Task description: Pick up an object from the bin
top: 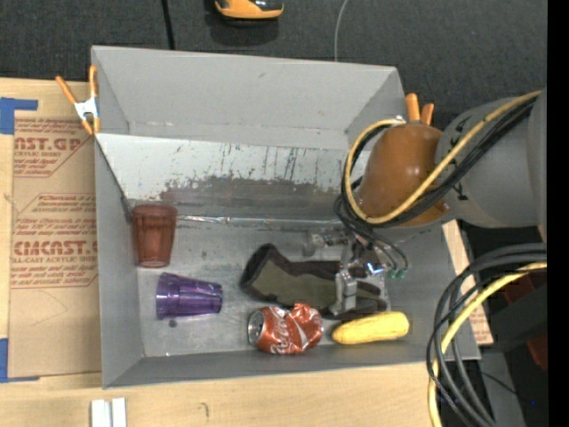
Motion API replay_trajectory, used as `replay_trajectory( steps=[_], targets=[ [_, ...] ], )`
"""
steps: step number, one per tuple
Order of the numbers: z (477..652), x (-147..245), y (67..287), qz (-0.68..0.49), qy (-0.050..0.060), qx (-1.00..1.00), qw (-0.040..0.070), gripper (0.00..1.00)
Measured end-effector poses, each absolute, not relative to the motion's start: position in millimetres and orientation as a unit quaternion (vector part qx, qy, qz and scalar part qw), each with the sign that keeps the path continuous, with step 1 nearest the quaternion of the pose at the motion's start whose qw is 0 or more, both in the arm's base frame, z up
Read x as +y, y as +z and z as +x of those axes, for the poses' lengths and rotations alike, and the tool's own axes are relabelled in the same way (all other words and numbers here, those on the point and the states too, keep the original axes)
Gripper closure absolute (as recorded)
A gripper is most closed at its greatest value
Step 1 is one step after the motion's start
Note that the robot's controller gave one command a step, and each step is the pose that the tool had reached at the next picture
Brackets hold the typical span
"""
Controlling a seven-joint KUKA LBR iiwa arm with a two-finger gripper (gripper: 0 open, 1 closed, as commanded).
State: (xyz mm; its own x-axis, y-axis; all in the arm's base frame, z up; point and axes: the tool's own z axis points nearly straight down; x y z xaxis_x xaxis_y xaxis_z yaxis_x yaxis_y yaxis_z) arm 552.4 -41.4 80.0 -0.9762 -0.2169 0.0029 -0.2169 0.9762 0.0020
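gripper: metal two-finger gripper [353,294] is low in the bin's near-right part, down at the right end of a dark olive-brown crumpled cloth [289,278]
jaws: cannot tell whether apart or together, the tips blend into the cloth
likely target: the cloth, lying mid-floor of the grey metal bin [240,105]; not seen lifted
neighbours: yellow oblong banana-like plastic piece [371,328] just beside the gripper on the near side; crushed red soda can [286,329] touching the cloth's near edge
far items: purple plastic cup on its side [188,296] and red-brown plastic cup [153,234], well apart at left
risk 1: limp cloth may slip out if only a thin fold is pinched
risk 2: trailing cloth could drag the can
risk 3: a closing pinch may knock the yellow piece
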Motion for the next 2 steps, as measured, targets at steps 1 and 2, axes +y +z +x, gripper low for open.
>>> replay_trajectory(
  steps=[1, 2],
  targets=[
    [556.6, -39.5, 76.1, 0.175, 0.000, -0.985, 0.000, 1.00],
    [556.6, -39.5, 76.2, 0.175, 0.000, -0.985, 0.000, 1.00]
  ],
)
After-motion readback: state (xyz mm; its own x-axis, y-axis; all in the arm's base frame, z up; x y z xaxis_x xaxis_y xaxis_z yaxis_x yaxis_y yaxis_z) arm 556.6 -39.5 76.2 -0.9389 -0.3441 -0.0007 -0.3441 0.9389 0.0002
